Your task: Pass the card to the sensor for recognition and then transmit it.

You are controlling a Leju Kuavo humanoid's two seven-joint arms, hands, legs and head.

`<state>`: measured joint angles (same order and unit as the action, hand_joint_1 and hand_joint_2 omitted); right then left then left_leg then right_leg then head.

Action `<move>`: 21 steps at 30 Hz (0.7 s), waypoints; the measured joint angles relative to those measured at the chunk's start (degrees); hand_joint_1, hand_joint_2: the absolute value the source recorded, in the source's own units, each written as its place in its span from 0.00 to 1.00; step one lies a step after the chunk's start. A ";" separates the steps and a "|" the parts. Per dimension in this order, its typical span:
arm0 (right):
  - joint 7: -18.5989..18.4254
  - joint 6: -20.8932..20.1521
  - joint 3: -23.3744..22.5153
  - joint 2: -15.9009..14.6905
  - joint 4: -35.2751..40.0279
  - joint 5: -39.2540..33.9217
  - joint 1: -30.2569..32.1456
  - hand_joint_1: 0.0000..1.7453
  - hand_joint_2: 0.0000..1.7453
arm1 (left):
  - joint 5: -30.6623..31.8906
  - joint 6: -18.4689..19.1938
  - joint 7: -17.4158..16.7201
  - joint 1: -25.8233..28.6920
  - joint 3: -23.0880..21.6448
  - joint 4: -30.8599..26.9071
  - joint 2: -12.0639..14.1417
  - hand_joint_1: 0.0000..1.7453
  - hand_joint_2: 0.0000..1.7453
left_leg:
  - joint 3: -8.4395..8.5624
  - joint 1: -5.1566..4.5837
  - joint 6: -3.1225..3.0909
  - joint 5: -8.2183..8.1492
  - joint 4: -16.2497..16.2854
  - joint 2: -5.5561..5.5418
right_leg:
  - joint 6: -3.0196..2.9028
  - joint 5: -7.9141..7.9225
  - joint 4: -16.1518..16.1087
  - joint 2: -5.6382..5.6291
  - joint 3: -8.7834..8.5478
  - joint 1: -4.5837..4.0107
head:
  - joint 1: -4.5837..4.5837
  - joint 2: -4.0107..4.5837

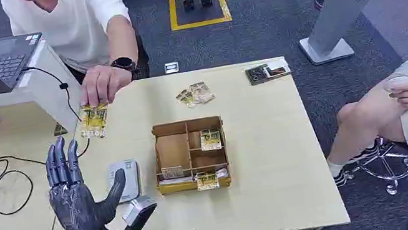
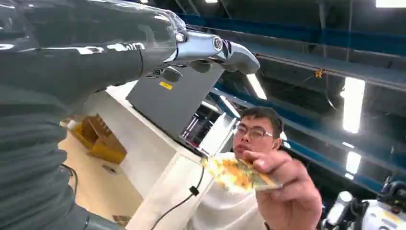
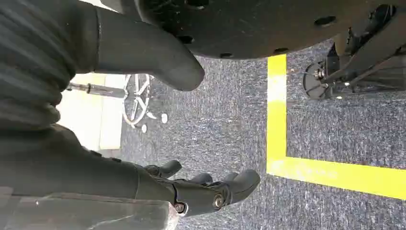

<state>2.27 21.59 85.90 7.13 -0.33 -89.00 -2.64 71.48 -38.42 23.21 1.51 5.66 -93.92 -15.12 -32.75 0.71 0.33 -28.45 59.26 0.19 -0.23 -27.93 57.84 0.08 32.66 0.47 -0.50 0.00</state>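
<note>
Left hand point(image 1: 75, 191) raised over tabletop point(image 1: 273, 160), fingers spread, holding nothing. Card point(image 1: 93, 120) pinched in person's hand point(image 1: 102, 84), just beyond fingertips. Right hand point(image 3: 191, 189) hangs over floor, fingers loosely curled, empty.

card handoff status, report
Left robot hand open, raised. Right robot hand hanging, holds nothing. Card in person's hand, above the table. Path unobstructed.

Left arm raised from below, forearm upright — left hand point(image 1: 77, 197) held up, fingers point(image 1: 62, 163) straight and close together pointing away from the robot, thumb point(image 1: 115, 192) splayed to the side, holding nothing. Right hand point(image 3: 158, 139) hangs over the floor — fingers point(image 3: 210, 189) loosely curled, thumb point(image 3: 158, 55) apart, nothing in it.
</note>
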 joint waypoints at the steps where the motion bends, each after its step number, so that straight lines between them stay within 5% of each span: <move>1: 0.00 -0.13 0.00 0.00 0.00 0.02 0.00 0.00 1.00 | 0.91 0.00 -0.67 -0.11 0.02 0.26 0.11 0.00 1.00 | 0.00 0.00 0.00 0.00 0.00 0.00 | 0.00 0.00 0.00 0.00 0.01 0.00 | -0.02 0.00; 10: -0.11 -0.68 0.02 -0.04 -0.09 0.28 -0.03 0.00 1.00 | 8.26 0.00 -10.63 -4.59 -0.02 4.72 1.75 0.00 1.00 | 0.01 0.00 0.00 0.01 0.00 0.01 | 0.00 0.01 0.00 -0.01 0.00 0.00 | 0.00 0.00; 11: -0.11 -0.68 0.04 -0.04 -0.09 0.28 -0.02 0.00 1.00 | 8.67 0.00 -12.07 -5.05 -0.09 5.36 2.12 0.40 1.00 | 0.02 0.00 0.00 0.01 0.00 0.01 | 0.00 0.01 0.00 -0.01 0.00 0.00 | 0.00 0.00; 12: -0.11 -0.66 0.04 -0.07 -0.09 0.28 -0.02 0.00 1.00 | 8.89 0.00 -13.37 -5.47 -0.33 6.07 2.60 1.00 1.00 | 0.01 0.00 0.00 0.01 0.00 0.01 | 0.00 0.01 0.01 -0.01 0.00 0.00 | 0.00 0.00; 21: -0.11 -0.68 0.09 -0.15 -0.09 0.28 -0.04 0.00 1.00 | 8.76 0.00 -15.82 -7.02 -1.70 9.68 4.96 1.00 1.00 | -0.01 0.00 0.00 0.00 0.00 0.01 | 0.00 0.00 0.00 -0.01 0.01 0.00 | 0.00 0.00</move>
<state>2.16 20.92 85.99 6.97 -0.42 -88.72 -2.67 80.24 -38.42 7.39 -5.51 3.96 -84.24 -10.16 -32.75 0.70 0.33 -28.44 59.26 0.21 -0.23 -27.92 57.84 0.06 32.66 0.47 -0.50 0.00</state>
